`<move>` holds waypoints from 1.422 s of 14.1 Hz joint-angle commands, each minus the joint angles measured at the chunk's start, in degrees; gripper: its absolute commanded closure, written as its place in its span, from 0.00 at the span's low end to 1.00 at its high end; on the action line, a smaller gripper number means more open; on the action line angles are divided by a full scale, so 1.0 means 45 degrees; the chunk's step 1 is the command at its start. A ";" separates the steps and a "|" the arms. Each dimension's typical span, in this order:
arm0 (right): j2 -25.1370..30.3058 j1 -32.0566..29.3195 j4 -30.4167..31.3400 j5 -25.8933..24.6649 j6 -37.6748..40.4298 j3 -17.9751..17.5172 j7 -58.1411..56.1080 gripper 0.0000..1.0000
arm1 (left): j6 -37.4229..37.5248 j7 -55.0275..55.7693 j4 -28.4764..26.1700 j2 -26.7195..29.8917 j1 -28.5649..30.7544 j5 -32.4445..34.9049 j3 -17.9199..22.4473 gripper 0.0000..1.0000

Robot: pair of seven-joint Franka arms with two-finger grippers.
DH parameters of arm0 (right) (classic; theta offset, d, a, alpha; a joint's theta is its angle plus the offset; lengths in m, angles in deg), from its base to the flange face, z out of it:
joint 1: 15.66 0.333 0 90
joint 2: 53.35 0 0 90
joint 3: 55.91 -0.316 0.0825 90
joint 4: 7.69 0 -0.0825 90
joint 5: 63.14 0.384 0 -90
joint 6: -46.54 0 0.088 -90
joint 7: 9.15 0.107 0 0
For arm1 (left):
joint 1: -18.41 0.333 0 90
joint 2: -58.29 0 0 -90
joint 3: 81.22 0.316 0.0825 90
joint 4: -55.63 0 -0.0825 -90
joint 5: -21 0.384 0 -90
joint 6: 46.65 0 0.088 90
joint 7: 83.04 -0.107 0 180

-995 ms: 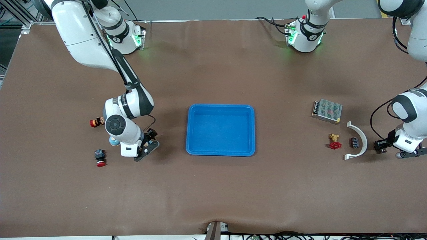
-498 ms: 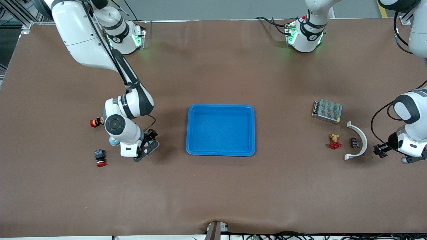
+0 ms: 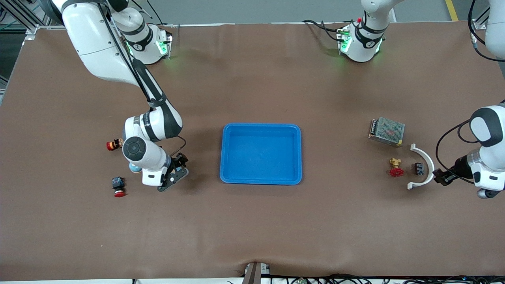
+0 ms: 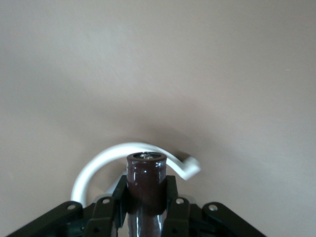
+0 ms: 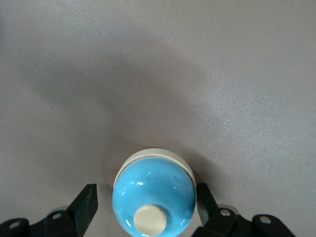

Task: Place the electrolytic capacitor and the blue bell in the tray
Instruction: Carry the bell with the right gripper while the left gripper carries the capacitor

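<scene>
We find the table [image 3: 252,221] covered in brown, with the tray [image 3: 260,177] at its middle, nothing in it. Toward the left arm's end lie a metal box [image 3: 387,131], a white arc [image 3: 425,165], a red valve [image 3: 395,167] and a small black part [image 3: 418,169] between valve and arc. The left gripper [image 4: 146,197] hangs just beside the arc, its fingers [image 4: 171,190] clamped on the capacitor [image 4: 145,182], a dark brown cylinder held clear of the table. Toward the right arm's end, the right gripper [image 5: 146,207] sits low at the bell [image 5: 153,195], a blue dome with a cream knob; its fingers [image 5: 85,205] flank the bell with a gap on the left side only, not gripping. We note a red-capped figure [image 3: 113,144] and a red button [image 3: 118,187] close by.
</scene>
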 commanded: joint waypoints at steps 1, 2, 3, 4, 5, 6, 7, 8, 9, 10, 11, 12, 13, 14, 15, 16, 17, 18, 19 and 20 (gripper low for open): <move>-0.0047 0.0088 0.0024 0.0192 -0.0171 0.0016 0.0079 0.24 | 0.0820 0.1992 -0.0134 0.0474 -0.0053 -0.0014 -0.0889 1.00; -0.0047 0.0088 0.0024 0.0192 -0.0171 0.0016 0.0079 0.30 | 0.1151 0.2714 -0.0134 0.0688 -0.0208 -0.0014 -0.1086 1.00; -0.0047 0.0088 0.0004 0.0211 -0.0152 0.0016 0.0079 0.37 | 0.1444 0.3456 -0.0134 0.0845 -0.0461 -0.0014 -0.1262 1.00; -0.0028 0.0088 -0.0015 0.0231 -0.0094 0.0016 0.0079 0.43 | 0.1795 0.4276 -0.0134 0.1020 -0.0831 -0.0014 -0.1360 1.00; -0.0008 0.0108 -0.0073 0.0231 0.0003 0.0016 0.0099 0.46 | 0.1954 0.5096 -0.0114 0.1061 -0.1280 -0.0014 -0.1361 1.00; 0.0011 0.0089 -0.0113 0.0231 0.0004 0.0016 0.0138 0.46 | 0.2013 0.5936 -0.0037 0.1081 -0.1748 -0.0014 -0.1361 1.00; 0.0031 0.0108 -0.0210 0.0270 0.0101 -0.0003 0.0331 0.46 | 0.2014 0.6814 -0.0036 0.1061 -0.2178 -0.0014 -0.1380 1.00; 0.0069 0.0108 -0.0288 0.0270 0.0353 -0.0023 0.0585 0.50 | 0.2014 0.7597 -0.0036 0.1023 -0.2685 -0.0014 -0.1361 1.00; 0.0089 0.0127 -0.0521 0.0270 0.0801 -0.0081 0.0781 0.50 | 0.2014 0.8436 -0.0036 0.0983 -0.3193 0.0006 -0.1361 1.00; 0.0167 0.0127 -0.0794 0.0270 0.1385 -0.0159 0.1111 0.50 | 0.2014 0.9256 -0.0017 0.0925 -0.3662 0.0025 -0.1342 1.00; 0.0187 0.0147 -0.1125 0.0270 0.2029 -0.0237 0.1540 0.50 | 0.2014 0.9941 -0.0016 0.0886 -0.4092 0.0219 -0.1342 1.00; 0.0226 0.0244 -0.1419 0.0270 0.2538 -0.0257 0.1892 0.50 | 0.2014 1.0625 0.0003 0.0885 -0.4503 0.0279 -0.1342 1.00; 0.0381 0.0380 -0.1673 0.0270 0.2911 -0.0316 0.2340 0.50 | 0.2014 1.1193 0.0042 0.0866 -0.4855 0.0279 -0.1342 1.00; 0.0556 0.0517 -0.1714 0.0270 0.3069 -0.0335 0.2867 0.50 | 0.2014 1.1759 0.0158 0.0769 -0.5245 0.0279 -0.1342 1.00; 0.0655 0.0692 -0.1715 0.0270 0.3109 -0.0452 0.3414 0.50 | 0.2014 1.2403 0.0391 0.0594 -0.5616 0.0260 -0.1342 1.00; 0.0791 0.0791 -0.1715 0.0270 0.3110 -0.0627 0.3961 0.50 | 0.2014 1.3028 0.0645 0.0438 -0.5968 0.0279 -0.1342 1.00; 0.0966 0.0927 -0.1676 0.0270 0.3129 -0.0822 0.4778 0.50 | 0.2014 1.3498 0.0841 0.0301 -0.6300 0.0260 -0.1342 1.00; 0.1084 0.1199 -0.1618 0.0251 0.3149 -0.0940 0.5502 0.50 | 0.2014 1.3948 0.0940 0.0280 -0.6632 0.0260 -0.1322 1.00; 0.1221 0.1588 -0.1540 0.0250 0.3149 -0.0941 0.6263 0.50 | 0.2014 1.4358 0.0960 0.0261 -0.6887 0.0260 -0.1322 1.00; 0.1300 0.2037 -0.1539 0.0250 0.3304 -0.0941 0.7083 0.50 | 0.2014 1.4730 0.0979 0.0202 -0.7160 0.0240 -0.1322 1.00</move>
